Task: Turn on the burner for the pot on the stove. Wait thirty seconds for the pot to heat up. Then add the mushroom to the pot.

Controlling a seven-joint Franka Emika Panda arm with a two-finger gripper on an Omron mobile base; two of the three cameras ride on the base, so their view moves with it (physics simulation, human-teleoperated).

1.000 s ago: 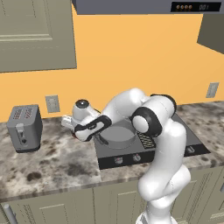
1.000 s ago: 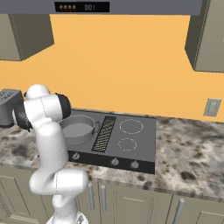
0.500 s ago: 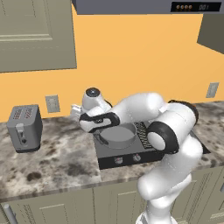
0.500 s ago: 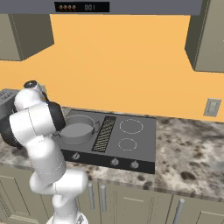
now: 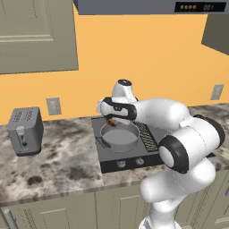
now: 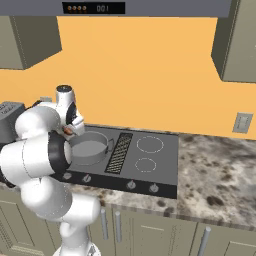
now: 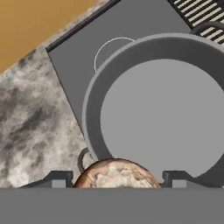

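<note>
I hold the small round reddish-brown mushroom (image 7: pixel 115 174) between my two dark fingers. My gripper (image 5: pixel 112 121) is closed on the mushroom, with the jaws standing wide because the mushroom is fat. In the hand view the mushroom sits at the bottom, between my finger tips (image 7: pixel 59 178).

The wide, shallow grey metal pot (image 5: pixel 120 136) sits on the flat black stove (image 6: pixel 160 162), on the burner at the left. My hand hangs above the pot's left edge.

I think the step now is to drop the mushroom in the pot. To do it well, I should slide my hand a little more over the middle of the pot, because the mushroom looks to be right over the rim (image 7: pixel 89 131). If I let go here, it could hit the rim and bounce out onto the speckled stone counter (image 5: pixel 62 161). I should also go low before I open, so it does not roll.

There is good room above the pot. The ribbed grille strip (image 6: pixel 120 152) is just beside the pot. The pot's short dark handles point out to the sides. The boxy grey toaster (image 5: pixel 25 130) is well apart.
</note>
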